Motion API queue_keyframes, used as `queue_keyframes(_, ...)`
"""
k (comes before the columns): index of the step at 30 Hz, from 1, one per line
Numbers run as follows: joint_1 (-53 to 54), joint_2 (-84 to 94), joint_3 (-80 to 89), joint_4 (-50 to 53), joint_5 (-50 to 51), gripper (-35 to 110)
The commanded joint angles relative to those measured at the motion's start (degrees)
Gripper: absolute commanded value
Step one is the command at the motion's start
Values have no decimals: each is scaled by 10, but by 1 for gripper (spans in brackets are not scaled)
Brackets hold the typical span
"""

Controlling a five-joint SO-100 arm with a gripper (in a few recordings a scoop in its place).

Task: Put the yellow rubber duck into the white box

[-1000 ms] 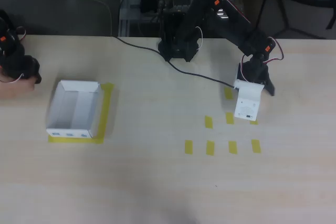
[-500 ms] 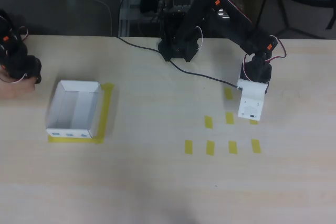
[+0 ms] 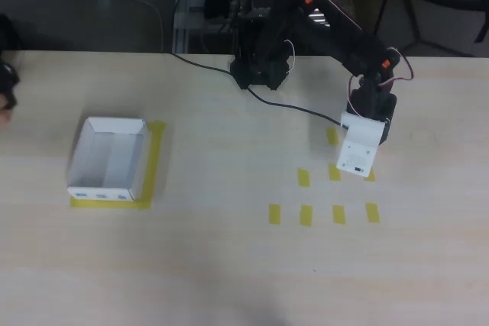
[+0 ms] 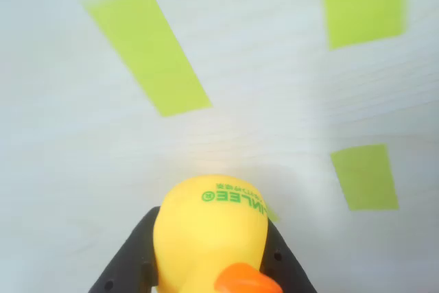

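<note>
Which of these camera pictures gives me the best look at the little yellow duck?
The wrist view. There the yellow rubber duck sits large at the bottom of the picture, gripped between the black fingers of the claw, with green lettering on its body. In the overhead view the claw's white plate covers that spot, so I cannot make the duck out.

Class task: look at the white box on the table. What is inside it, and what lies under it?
The white box holds nothing visible. Yellow tape shows along its right and lower edges; the rest underneath is covered. The duck sits between the hand's fingers.
</note>
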State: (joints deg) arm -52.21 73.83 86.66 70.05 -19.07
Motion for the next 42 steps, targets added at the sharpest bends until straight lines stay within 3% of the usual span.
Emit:
queue_keyframes(1,42,172,-47,-3,23,0)
queue_keyframes(15,279,529,-2,15,48,0)
queue_keyframes(32,718,976,328,-84,74,0)
queue_keyframes(37,812,982,402,-110,76,0)
queue_keyframes(42,893,860,415,-175,75,0)
